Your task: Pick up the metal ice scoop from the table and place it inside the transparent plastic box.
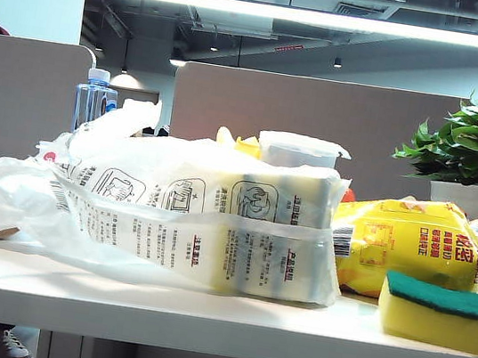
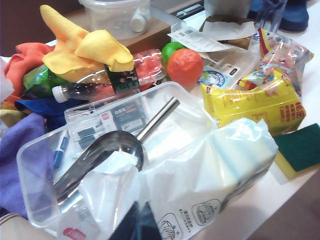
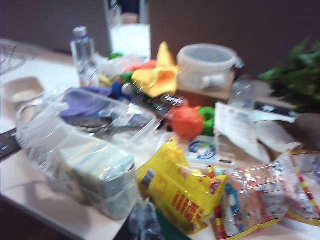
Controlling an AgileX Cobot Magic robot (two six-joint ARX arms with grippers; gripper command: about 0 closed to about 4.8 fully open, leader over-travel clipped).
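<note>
Already the shiny metal ice scoop (image 2: pixel 102 152) lay inside the transparent plastic box (image 2: pixel 31 165). My right tool (image 3: pixel 145 222) was pressed together, empty; my left tool (image 2: pixel 135 222) was too. Brushing the crinkly white bag (image 2: pixel 200 175) could tip the scoop out.

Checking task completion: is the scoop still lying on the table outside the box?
No: in the left wrist view the scoop lies inside the clear box, handle resting toward its rim.
</note>
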